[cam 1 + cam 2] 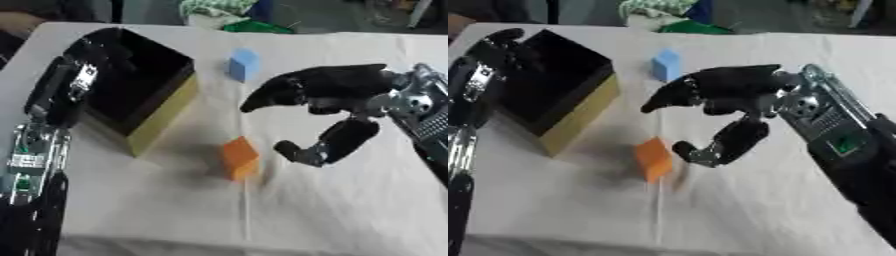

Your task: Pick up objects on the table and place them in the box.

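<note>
White cloth (350, 210) is covering the table. At the far left, the left hand (92, 47) is resting against the left wall of the box (166, 112), near its far corner; whether its fingers are straight or curled cannot be told. The box is sitting open, black inside with yellow outer sides. Right of it, near the front, an orange block (239, 158) is standing on the cloth, well apart from the box. Farther back, a light blue block (244, 64) is lying just beyond the box's right corner. The right hand (732, 97) is hovering to the right of the orange block, spread wide with nothing in it: its fingers (677, 95) are reaching out above and beyond the block, while the thumb (710, 150) is hanging to the block's right, well above its height.
</note>
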Available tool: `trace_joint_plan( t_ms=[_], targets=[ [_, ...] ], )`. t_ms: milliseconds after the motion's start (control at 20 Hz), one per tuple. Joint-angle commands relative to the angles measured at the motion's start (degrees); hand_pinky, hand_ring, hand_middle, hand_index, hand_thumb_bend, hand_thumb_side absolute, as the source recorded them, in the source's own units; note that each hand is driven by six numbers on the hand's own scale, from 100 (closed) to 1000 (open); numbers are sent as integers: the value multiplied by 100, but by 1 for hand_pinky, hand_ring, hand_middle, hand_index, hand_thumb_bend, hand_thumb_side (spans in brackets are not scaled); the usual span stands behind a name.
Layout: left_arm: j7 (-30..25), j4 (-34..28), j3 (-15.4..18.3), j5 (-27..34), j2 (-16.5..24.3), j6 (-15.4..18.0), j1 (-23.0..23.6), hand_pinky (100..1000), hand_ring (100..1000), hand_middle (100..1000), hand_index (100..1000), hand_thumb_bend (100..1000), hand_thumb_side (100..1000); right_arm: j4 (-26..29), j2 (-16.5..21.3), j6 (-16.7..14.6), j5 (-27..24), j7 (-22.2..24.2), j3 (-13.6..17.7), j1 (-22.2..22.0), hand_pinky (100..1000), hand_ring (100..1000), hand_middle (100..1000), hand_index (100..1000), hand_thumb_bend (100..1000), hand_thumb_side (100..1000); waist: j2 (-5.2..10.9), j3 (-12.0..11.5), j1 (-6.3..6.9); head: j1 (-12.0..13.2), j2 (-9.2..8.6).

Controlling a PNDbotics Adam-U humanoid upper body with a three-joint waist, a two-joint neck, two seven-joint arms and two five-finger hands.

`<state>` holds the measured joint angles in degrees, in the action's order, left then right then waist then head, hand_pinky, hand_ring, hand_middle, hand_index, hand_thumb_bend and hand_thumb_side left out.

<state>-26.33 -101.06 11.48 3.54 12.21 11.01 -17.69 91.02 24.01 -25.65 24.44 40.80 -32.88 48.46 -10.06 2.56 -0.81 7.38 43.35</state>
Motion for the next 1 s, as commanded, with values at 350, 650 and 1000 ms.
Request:
trace_joint_plan(
  t_ms=[350, 650, 1000],
  targets=[
    [-35, -74, -18, 12, 105, 12, -82, 723, 620, 631, 880, 100, 726, -665, -425, -1069, 699, 376, -31, 31, 959, 917, 892, 994, 100, 588, 70, -49, 28, -16, 27],
    [-43, -77, -23, 11, 102, 10, -90, 723, 621, 632, 881, 100, 726, -912, -535, -1247, 1001, 172, -38, -12, 957, 920, 892, 994, 100, 641, 68, -56, 28, -16, 12],
    [-49, -79, -24, 5, 99, 7, -96, 724, 621, 632, 881, 100, 726, -1026, -574, -1377, 1154, 83, -87, -57, 956, 917, 888, 995, 100, 686, 64, -61, 22, -19, -11]
  ],
)
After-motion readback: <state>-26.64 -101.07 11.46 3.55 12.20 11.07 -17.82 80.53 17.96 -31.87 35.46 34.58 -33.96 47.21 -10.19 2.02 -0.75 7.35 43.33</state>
